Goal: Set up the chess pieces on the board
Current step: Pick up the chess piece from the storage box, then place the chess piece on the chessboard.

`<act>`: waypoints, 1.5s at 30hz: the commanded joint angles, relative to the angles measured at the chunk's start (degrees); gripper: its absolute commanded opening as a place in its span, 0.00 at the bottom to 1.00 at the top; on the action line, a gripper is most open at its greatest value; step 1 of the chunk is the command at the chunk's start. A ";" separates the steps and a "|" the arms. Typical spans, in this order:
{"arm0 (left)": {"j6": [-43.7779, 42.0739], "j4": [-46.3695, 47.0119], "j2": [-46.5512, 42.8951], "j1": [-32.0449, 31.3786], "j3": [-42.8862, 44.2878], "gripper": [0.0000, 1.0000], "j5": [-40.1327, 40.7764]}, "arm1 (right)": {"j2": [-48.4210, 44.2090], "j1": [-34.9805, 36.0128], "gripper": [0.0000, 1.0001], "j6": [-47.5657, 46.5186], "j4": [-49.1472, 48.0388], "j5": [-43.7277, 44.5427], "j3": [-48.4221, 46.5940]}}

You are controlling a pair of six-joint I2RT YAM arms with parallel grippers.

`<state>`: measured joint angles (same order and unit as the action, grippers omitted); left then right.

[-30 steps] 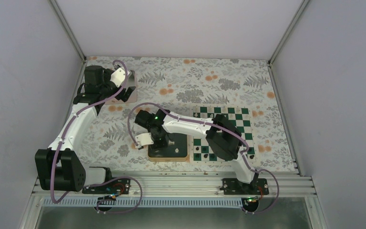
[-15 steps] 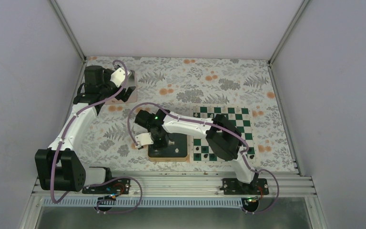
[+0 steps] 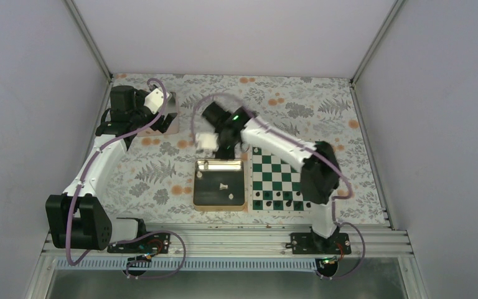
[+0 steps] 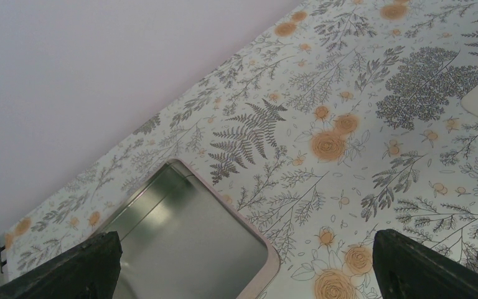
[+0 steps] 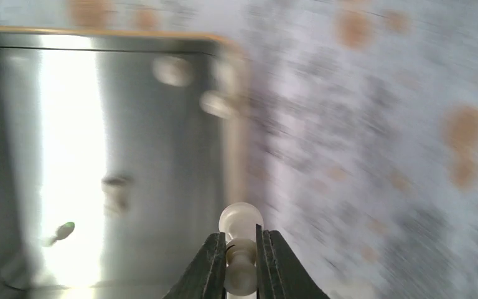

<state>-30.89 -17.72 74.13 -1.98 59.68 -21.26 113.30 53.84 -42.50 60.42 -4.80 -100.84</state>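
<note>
White piece [image 5: 241, 215] sits pinched btwn the two fingers of the right gripper [image 5: 241, 244]. Jaws are closed tight on its upper part, w/ the round base poking out past the tips. That wrist view is badly blurred. Behind the piece you can still make out the gold-rimmed tray [image 5: 233, 93] and a few more pale pcs [image 5: 117, 187] lying on its shiny floor.

From the top cam, the right gripper [image 3: 226, 149] hangs above the flowered tablecloth [image 3: 162, 168], just past the tray's far rim [image 3: 220, 161] and near the far-left corner of the board [image 3: 286, 171]. The held piece is too small to pick out from up there. Approx. four white pcs [image 3: 223, 185] lie scattered inside the tray, well apart from each other.

The board, green & white squares, lies flat right beside the tray's right side; touching or not, can't tell. Black pcs [image 3: 278, 204] stand on its two near rows.

Left gripper [image 4: 244, 249] is spread wide & empty. It sits at the far-left corner of the table, over a silver tray [image 4: 187, 243].
</note>
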 commanded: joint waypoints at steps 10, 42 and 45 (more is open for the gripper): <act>-0.57 0.27 -0.69 0.13 0.46 1.00 -0.98 | -5.83 -36.11 0.09 -3.02 0.79 -0.48 1.34; -0.72 0.32 -0.15 0.11 0.33 1.00 -1.24 | 5.32 -42.74 0.12 -4.61 -1.29 -2.20 8.38; -0.66 0.37 -0.12 0.09 0.30 1.00 -1.26 | 5.36 -42.61 0.12 -4.70 -1.18 -2.64 8.52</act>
<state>-30.92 -17.76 74.13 -1.98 59.68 -21.28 118.15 10.81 -46.54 59.18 -5.58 -91.94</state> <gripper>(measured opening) 0.999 0.123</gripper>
